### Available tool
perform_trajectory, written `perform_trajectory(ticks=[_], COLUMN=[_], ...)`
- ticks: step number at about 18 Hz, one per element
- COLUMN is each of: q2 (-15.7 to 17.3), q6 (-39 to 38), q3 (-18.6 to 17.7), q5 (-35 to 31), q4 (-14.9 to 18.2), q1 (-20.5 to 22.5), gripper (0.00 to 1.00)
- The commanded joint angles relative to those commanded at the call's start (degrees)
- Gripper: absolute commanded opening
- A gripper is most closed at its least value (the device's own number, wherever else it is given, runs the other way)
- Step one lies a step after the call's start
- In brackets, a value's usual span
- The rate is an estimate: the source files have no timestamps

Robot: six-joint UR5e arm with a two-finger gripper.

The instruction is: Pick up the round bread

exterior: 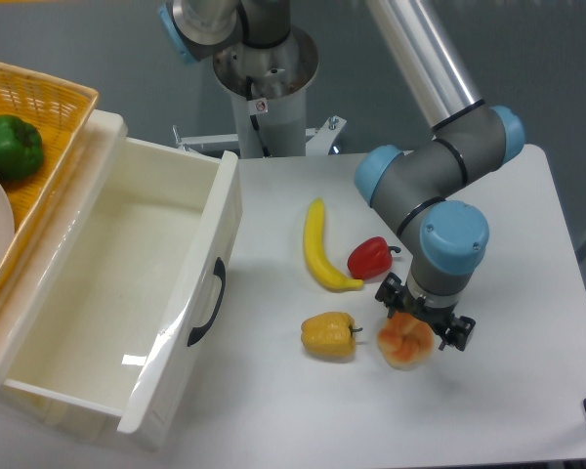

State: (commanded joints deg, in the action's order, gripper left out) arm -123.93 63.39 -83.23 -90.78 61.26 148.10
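Observation:
The round bread [405,344], a small tan bun with orange-red patches, sits on the white table [527,293] right of centre, near the front. My gripper [416,330] points straight down right over it. The black finger links spread to either side of the bun's top. The fingertips are wide open above the bun, so they do not press on it. The bun seems to rest on the table.
A yellow bell pepper [329,334] lies just left of the bun. A red pepper [370,257] and a banana [322,246] lie behind it. An open white drawer [117,293] fills the left side. A wicker basket [49,107] with a green pepper [10,147] stands far left.

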Motion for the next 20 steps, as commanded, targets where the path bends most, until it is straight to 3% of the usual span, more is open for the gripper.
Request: perform_trajectory(ticks=[3,7,13,16,20], q2=[-0.5,-1.5,-1.7,-1.7,-1.7], q6=[-2.7,-2.7,-2.2,-2.2,-2.0], q3=[-0.4,-2.0,-2.7,-3.7,-4.1], q5=[-0.4,-0.4,-0.5,-2.8,-4.9], q4=[-0.5,-4.2,-4.7,-5.3,-6.7], q1=[-0.5,-0.5,-0.4,-0.4,-0.5], gripper=[1.0,1.0,0.99,0.9,0.62])
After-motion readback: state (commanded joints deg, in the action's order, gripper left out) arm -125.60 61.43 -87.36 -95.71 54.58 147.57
